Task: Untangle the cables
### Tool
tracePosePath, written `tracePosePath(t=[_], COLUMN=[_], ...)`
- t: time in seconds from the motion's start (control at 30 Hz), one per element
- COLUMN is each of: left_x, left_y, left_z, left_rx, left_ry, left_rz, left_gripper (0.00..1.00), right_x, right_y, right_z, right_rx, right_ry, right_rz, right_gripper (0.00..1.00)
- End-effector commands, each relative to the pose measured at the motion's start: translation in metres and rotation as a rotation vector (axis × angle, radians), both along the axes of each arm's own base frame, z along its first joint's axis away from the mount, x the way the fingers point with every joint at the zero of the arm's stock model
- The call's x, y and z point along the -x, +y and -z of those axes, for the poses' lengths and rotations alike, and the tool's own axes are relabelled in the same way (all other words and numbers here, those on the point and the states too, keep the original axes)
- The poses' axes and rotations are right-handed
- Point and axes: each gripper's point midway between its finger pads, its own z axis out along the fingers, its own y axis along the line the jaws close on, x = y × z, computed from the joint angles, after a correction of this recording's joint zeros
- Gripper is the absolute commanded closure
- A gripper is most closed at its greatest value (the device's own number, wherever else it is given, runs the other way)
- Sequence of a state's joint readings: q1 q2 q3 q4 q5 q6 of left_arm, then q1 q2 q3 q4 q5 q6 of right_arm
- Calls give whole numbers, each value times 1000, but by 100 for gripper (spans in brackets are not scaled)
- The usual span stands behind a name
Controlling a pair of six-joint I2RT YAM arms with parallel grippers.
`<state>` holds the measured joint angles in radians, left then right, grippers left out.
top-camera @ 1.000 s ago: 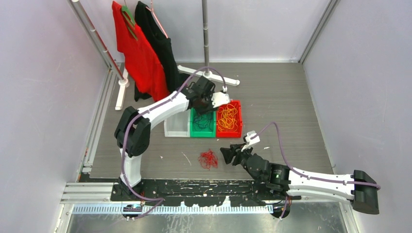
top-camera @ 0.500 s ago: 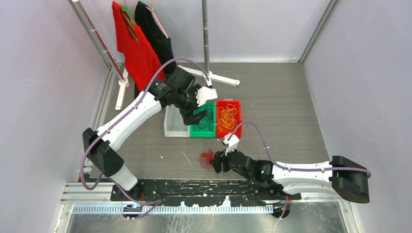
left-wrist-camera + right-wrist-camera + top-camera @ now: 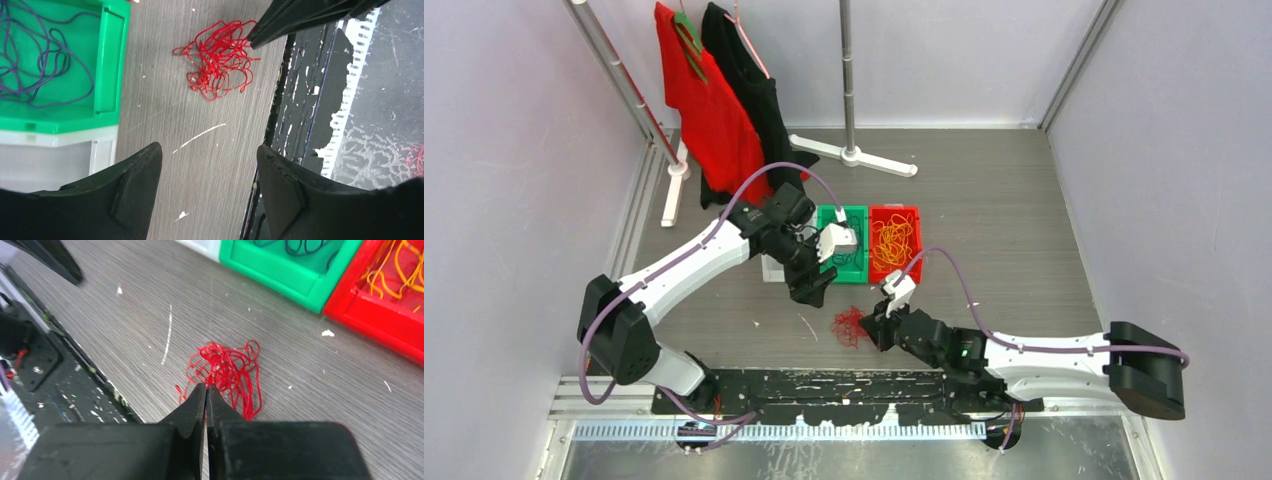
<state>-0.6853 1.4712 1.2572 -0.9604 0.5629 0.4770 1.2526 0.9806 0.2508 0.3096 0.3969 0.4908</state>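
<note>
The red cable [image 3: 852, 326] [image 3: 220, 60] [image 3: 231, 369] lies as a loose wad on the grey table, in front of the bins. My right gripper [image 3: 870, 330] [image 3: 206, 386] is shut, its tips at the wad's near right edge with red strands running into them. My left gripper [image 3: 814, 290] [image 3: 207, 150] hovers open above bare table left of the wad, holding nothing. A dark purple cable [image 3: 40, 60] [image 3: 300, 246] rests in the green bin [image 3: 842, 214] [image 3: 107, 65]. The orange-yellow cable [image 3: 892, 243] [image 3: 400, 265] fills the red bin [image 3: 915, 250] [image 3: 370, 310].
A white bin [image 3: 776, 268] [image 3: 45, 160] stands left of the green one, under the left arm. A rack with a red shirt [image 3: 709, 110] and a black shirt [image 3: 759, 90] stands at the back left, and a stand foot [image 3: 854, 155] behind the bins. A black base plate [image 3: 824, 385] [image 3: 300, 125] lines the near edge.
The left arm swung back from over the bins toward the near side. The right gripper slid left to the red wad and closed there.
</note>
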Motion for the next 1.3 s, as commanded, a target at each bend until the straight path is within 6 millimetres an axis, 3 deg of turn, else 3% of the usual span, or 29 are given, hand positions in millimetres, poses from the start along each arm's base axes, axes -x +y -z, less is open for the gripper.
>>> tracePosePath(t=[0.0, 0.2, 0.23, 0.33, 0.47, 0.57, 0.63, 0.7, 0.77, 1.0, 1.13, 1.27], left_x=[-3, -2, -4, -3, -2, -2, 0, 0, 0, 18, 30, 43], left_y=[-35, -64, -68, -76, -80, -81, -80, -77, -72, -53, -44, -39], left_z=[-7, 29, 36, 52, 66, 74, 75, 70, 60, 8, -9, -24], left_rx=[169, 175, 170, 149, 135, 128, 124, 117, 107, 112, 112, 131], left_ry=[-1, 19, 29, 54, 81, 95, 104, 100, 80, 96, 151, 190], left_rz=[21, 47, 43, 50, 51, 54, 52, 47, 39, -32, -83, -110], left_gripper=[32, 36, 36, 35, 38, 52, 72, 89, 97, 100, 100, 100], right_x=[-2, -1, -1, -1, 0, 1, 1, 1, 0, -11, -20, -31], right_y=[7, -4, -5, -8, -11, -13, -14, -16, -16, 2, 24, 33], right_z=[-38, -34, -33, -32, -29, -29, -28, -27, -29, -58, -79, -96], right_rx=[-105, -122, -121, -112, -108, -129, -134, -135, -137, -125, -118, -156], right_ry=[-41, -24, -21, -13, -4, 2, 6, 6, -1, -109, -161, -226], right_rz=[-14, 15, 18, 25, 26, 31, 38, 42, 46, 7, -5, 32], right_gripper=[93, 98, 96, 76, 72, 72, 72, 72, 70, 37, 33, 33])
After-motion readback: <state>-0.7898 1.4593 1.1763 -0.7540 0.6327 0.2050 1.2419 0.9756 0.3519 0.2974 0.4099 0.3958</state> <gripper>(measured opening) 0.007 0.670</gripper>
